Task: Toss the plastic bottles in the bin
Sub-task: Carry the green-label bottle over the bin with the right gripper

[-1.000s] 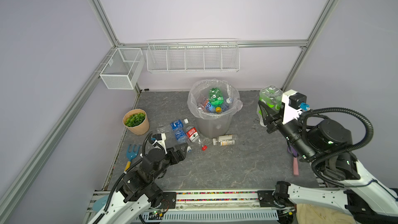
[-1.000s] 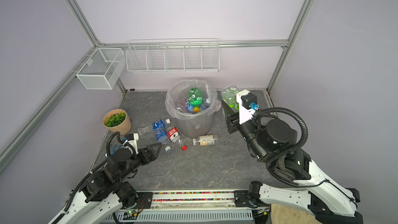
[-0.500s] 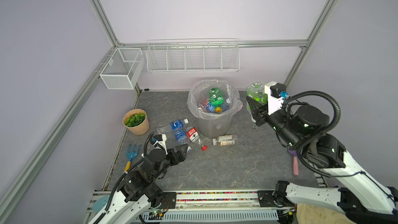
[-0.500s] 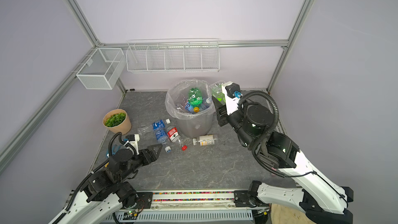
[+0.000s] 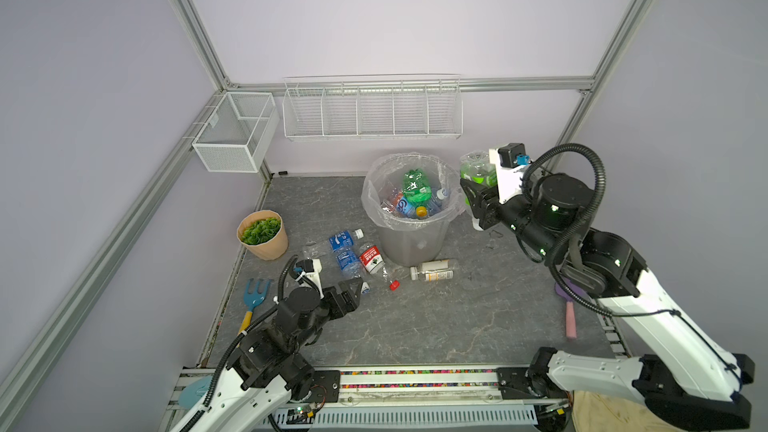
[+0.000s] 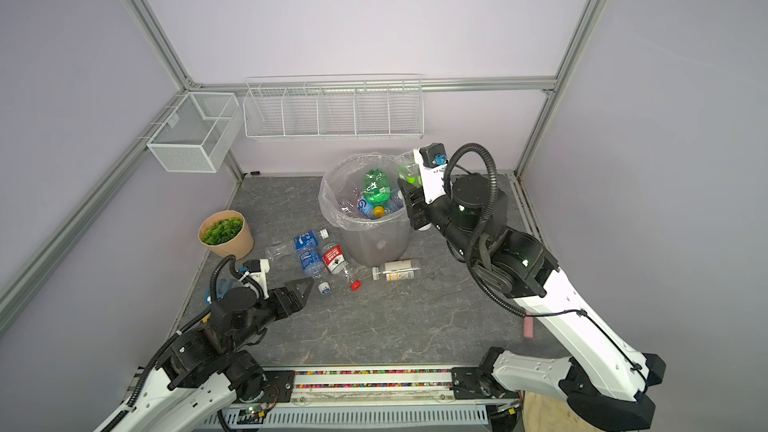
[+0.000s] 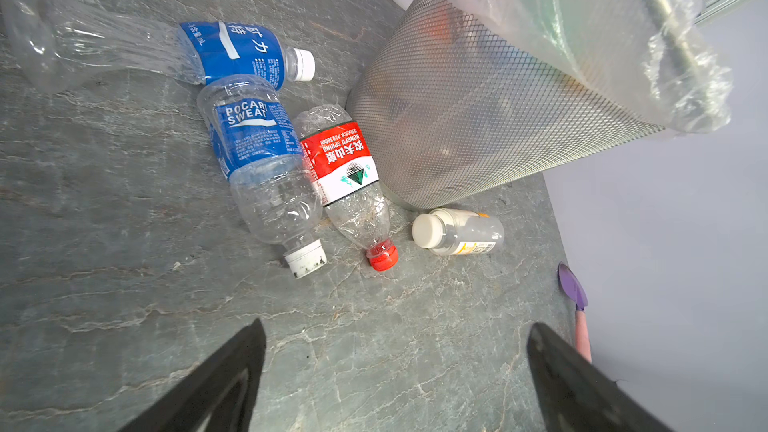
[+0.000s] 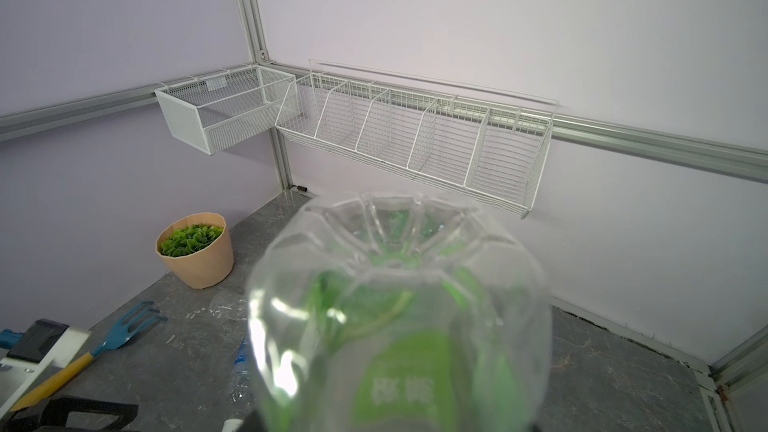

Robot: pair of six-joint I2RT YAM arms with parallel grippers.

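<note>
This is a robot lab, set up as a small test booth. Plain purple walls [image 5: 374, 14] sit inside a metal frame [image 5: 519, 84]. Two robot arms [image 5: 648, 326] are fixed to a rail [image 5: 415, 380] beside a grey table [image 5: 415, 322].

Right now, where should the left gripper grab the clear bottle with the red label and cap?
Probably the tapering shoulder just behind the red cap, from above. The clear red-labelled plastic bottle lies flat; a blue-labelled clear bottle and the round grey bin crowd its body, leaving that end free.
</note>
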